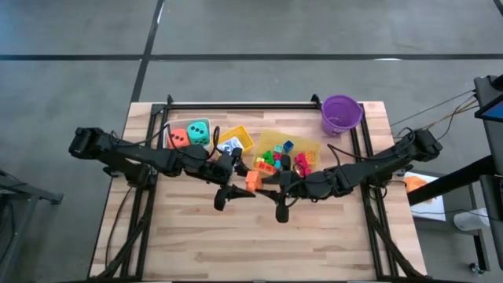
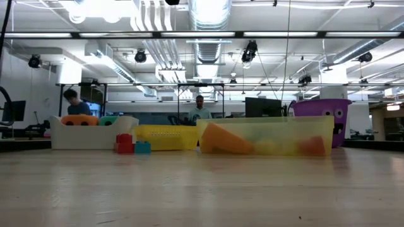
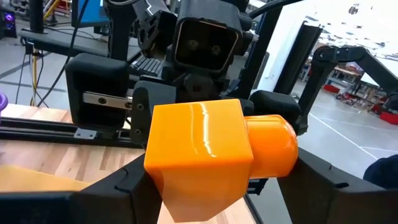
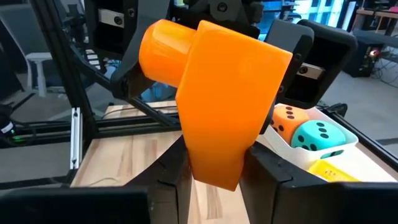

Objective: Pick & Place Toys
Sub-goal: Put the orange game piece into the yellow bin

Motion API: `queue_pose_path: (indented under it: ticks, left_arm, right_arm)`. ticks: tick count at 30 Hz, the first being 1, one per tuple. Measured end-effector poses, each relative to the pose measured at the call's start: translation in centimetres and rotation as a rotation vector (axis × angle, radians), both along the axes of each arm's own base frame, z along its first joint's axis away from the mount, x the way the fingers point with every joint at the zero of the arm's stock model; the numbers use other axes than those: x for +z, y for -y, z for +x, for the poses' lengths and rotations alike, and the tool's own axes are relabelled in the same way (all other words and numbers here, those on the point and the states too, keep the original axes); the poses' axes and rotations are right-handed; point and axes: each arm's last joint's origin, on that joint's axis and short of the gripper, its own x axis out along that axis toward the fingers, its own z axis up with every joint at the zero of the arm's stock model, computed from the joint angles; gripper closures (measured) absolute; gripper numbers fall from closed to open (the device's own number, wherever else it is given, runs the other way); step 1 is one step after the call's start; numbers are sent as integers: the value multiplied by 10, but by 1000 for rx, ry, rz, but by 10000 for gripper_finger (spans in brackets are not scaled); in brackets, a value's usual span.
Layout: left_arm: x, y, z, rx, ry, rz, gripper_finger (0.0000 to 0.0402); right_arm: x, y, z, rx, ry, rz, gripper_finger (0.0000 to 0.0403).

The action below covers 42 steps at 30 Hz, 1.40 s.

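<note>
Both grippers meet just in front of the yellow bin (image 1: pixel 295 143), left gripper (image 3: pixel 205 186) and right gripper (image 4: pixel 214 171) each clamping the same orange brick (image 1: pixel 252 180) held above the table. For a clean handover, I'd let one grip firm up fully before the other releases.

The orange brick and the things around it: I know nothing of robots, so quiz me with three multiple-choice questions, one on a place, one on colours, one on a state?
1. Where on the table does the purple bucket stand in the high view?
A. centre
B. top right corner
C. bottom left corner

2. What colours are the two dice?
A. orange and teal
B. red and yellow
C. both blue

3. The orange brick is:
A. lying on the table
B. inside the bucket
C. held between both grippers

Answers:
1 B: the purple bucket stands at that corner of the table.
2 A: orange die, teal die.
3 C: left gripper and right gripper both clasp the orange brick.
</note>
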Motion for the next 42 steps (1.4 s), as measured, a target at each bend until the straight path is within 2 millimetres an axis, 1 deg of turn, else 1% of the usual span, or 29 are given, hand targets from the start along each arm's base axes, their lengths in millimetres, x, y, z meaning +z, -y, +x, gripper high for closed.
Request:
queue_pose_path:
  ticks: [5,10,12,14,17,26,31,37,42]
  left_arm:
    - [0,0,0,-2,-3,-13,148]
    - [-1,0,0,-3,-16,-24,81]
    - [-1,0,0,-10,-15,-24,66]
    - [-1,0,0,-10,-15,-23,63]
    - [-1,0,0,-10,-15,-23,68]
    - [-1,0,0,-2,-25,-57,111]
    - [-1,0,-2,-1,-49,-65,113]
    - [1,-1,-8,-6,-79,-84,112]
    - [-1,-2,-16,1,-155,-72,112]
  right_arm:
    - [0,0,0,9,-2,-3,313]
    - [0,0,0,2,-4,-12,324]
    - [0,0,0,1,-1,-11,326]
    - [0,0,0,2,-1,-10,326]
    - [0,0,0,2,-2,-9,328]
    - [1,0,0,7,0,-6,330]
    - [2,-3,-1,14,1,-2,330]
    - [11,-5,-8,26,28,7,331]
    - [19,-8,-16,39,48,0,331]
